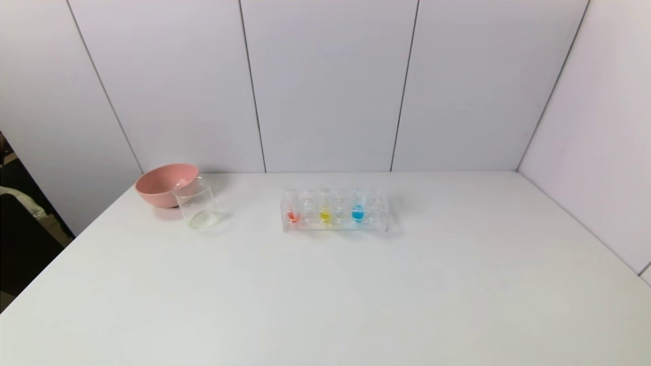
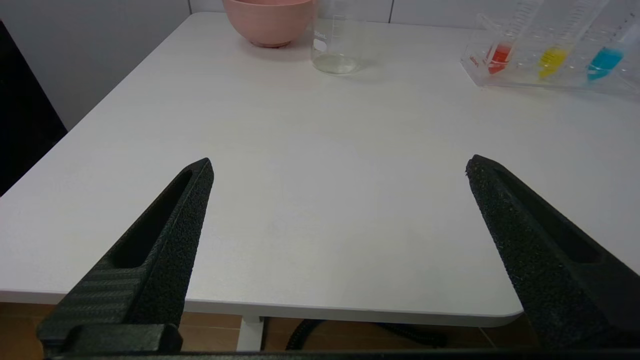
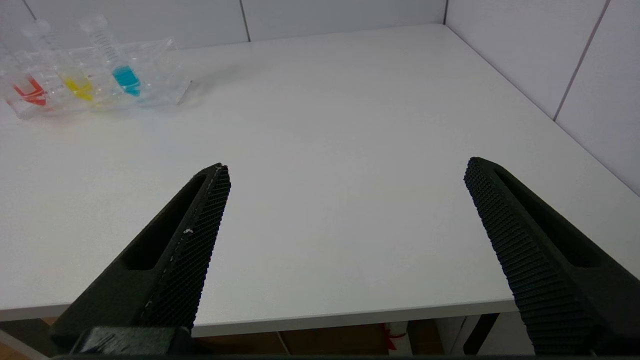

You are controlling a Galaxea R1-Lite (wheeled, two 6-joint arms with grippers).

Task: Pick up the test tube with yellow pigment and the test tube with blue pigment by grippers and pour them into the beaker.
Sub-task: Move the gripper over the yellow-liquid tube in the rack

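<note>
White panels back the table (image 1: pixel 325 295), where both spread, empty end effectors, left (image 2: pixel 340 167) and right (image 3: pixel 347 167), should be advanced toward the twelve-o'clock rack (image 1: pixel 334 212) holding the test tube with yellow pigment (image 1: pixel 325 208) and the test tube with blue pigment (image 1: pixel 358 207), the beaker (image 1: pixel 198 207) being at ten o'clock.

Left gripper (image 2: pixel 340 165): jaws spread wide apart, holding nothing, poised at the near left edge of the work surface and aimed toward the far side. Right gripper (image 3: pixel 347 167): jaws likewise spread wide, holding nothing, at the near right edge. Neither arm appears in the head view.
</note>
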